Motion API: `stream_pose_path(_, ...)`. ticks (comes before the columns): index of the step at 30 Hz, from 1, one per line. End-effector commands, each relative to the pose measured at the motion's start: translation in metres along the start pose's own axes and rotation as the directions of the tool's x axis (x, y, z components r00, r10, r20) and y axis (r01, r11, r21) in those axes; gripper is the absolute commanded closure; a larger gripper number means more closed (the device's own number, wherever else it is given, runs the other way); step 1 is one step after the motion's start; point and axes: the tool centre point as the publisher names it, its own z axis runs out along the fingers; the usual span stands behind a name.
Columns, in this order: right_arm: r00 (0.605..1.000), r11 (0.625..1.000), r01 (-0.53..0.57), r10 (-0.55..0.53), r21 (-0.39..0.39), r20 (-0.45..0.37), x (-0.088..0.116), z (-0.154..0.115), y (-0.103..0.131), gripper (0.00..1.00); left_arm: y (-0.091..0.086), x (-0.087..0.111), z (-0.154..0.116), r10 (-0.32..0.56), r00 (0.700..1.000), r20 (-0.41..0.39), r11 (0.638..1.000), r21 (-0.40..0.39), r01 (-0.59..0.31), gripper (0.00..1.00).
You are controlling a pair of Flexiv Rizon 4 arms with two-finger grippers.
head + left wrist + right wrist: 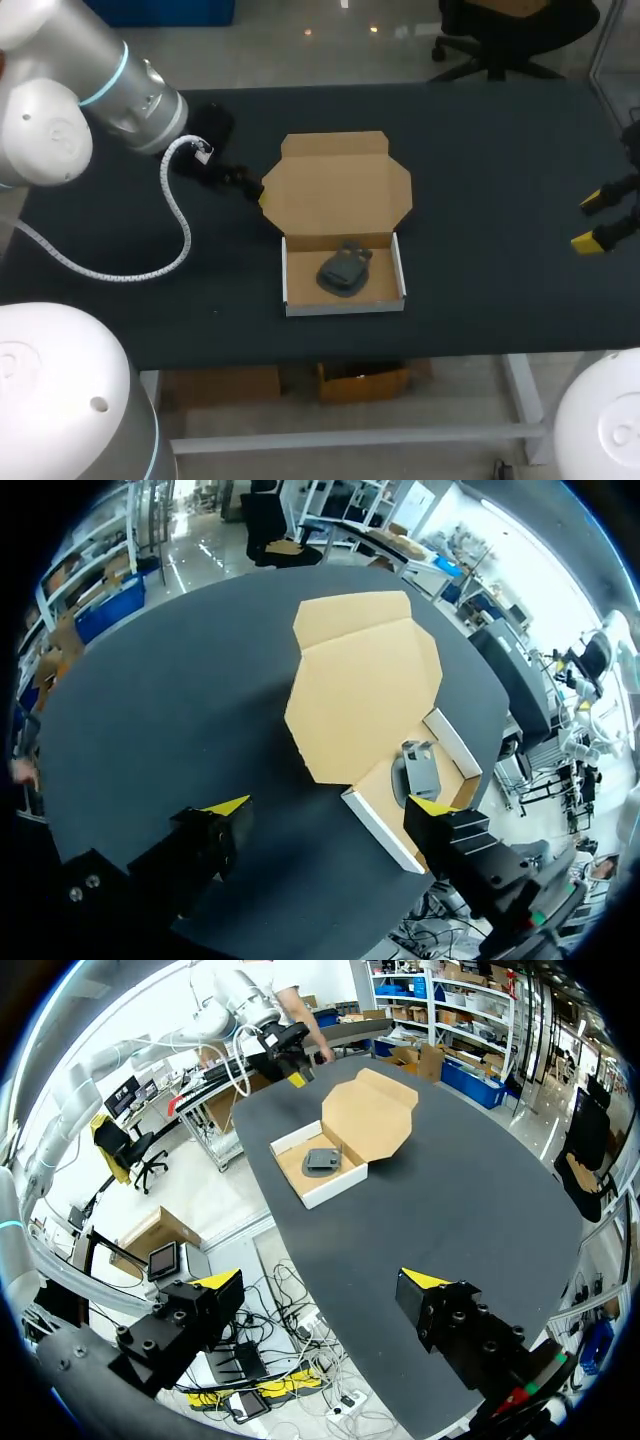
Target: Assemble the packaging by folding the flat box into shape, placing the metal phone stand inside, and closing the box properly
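Most of the task looks done. The box (345,300) is folded into a tray with its four walls up, sitting mid-table toward the near edge. The stand (345,271) lies inside it, on the tray floor. What appears to be left is the closing. The lid (335,187) stands open, tilted back off the table (500,150), hinged at the tray's far wall, with its flap (335,143) at the far end untucked.

The left gripper (328,805) is spread wide and holds nothing. It sits just left of the lid's left edge, a likely place from which to lift it. The right gripper (322,1280) is also wide open and empty, and is well apart from the box at the table's right edge.

Some things are hard to read. In the head view the left gripper is dark against the dark table, with only a bit of yellow showing at the lid's edge, so whether it touches the cardboard cannot be told. The stand shows only as a dark lump and its shape and pose are unclear. The right arm is mostly cut off at the right side.
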Motion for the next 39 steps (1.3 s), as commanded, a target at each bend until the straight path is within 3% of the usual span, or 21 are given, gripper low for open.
stream_pose_path(1, 1.0, 1.0, 0.002, -0.002, -0.002, -0.002, 0.0, -0.001, 0.0, 0.0, -0.007, -0.015, 0.009, 0.009, 0.999, -0.052, 1.0, -0.004, -0.009, 0.0)
stream_pose_path(10, 1.0, 1.0, 0.002, -0.002, -0.002, -0.002, 0.0, -0.001, 0.0, 0.0, -0.018, -0.031, 0.016, 0.046, 0.988, -0.147, 0.998, 0.039, -0.041, 0.0)
stream_pose_path(20, 1.0, 1.0, 0.002, -0.002, -0.002, -0.002, 0.0, -0.001, 0.0, 0.0, -0.031, -0.037, 0.026, 0.072, 0.982, -0.175, 0.995, 0.078, -0.059, 0.0)
stream_pose_path(27, 1.0, 1.0, 0.002, -0.002, -0.002, -0.002, 0.0, -0.001, 0.0, 0.0, -0.038, -0.035, 0.033, 0.099, 0.973, -0.208, 0.991, 0.108, -0.078, 0.0)
stream_pose_path(32, 1.0, 1.0, 0.002, -0.002, -0.002, -0.002, 0.0, -0.001, 0.0, 0.0, -0.041, -0.034, 0.04, 0.11, 0.956, -0.273, 0.988, 0.137, -0.074, 0.0)
stream_pose_path(39, 1.0, 1.0, 0.002, -0.002, -0.002, -0.002, 0.0, -0.001, 0.0, 0.0, -0.042, -0.03, 0.045, 0.111, 0.951, -0.289, 0.989, 0.128, -0.077, 0.0)
